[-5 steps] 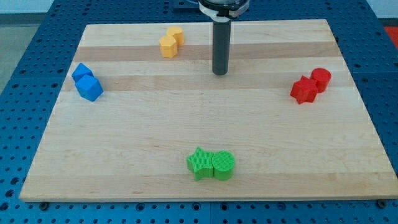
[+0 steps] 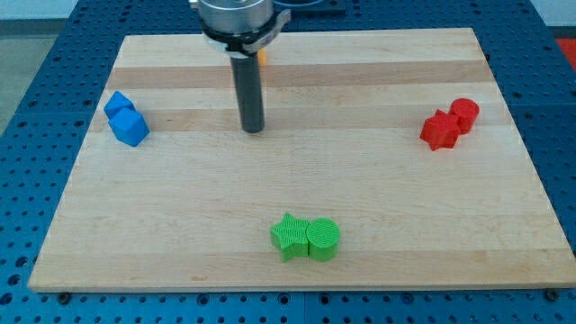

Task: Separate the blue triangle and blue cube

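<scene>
Two blue blocks sit touching at the view's left edge of the wooden board (image 2: 180, 225): the blue cube (image 2: 130, 127) in front and the blue triangle (image 2: 117, 104) just behind it toward the view's top. My tip (image 2: 253, 129) rests on the board well to the right of them, with a wide gap between. The rod stands upright over the board's upper middle.
A green star (image 2: 287, 236) and a green cylinder (image 2: 323, 238) touch near the view's bottom centre. A red star (image 2: 440, 130) and a red cylinder (image 2: 464, 114) touch at the view's right. A yellow block (image 2: 263, 56) is mostly hidden behind the rod.
My tip has moved left and slightly down the view, toward the blue blocks. The rod now covers the yellow blocks. No block has moved.
</scene>
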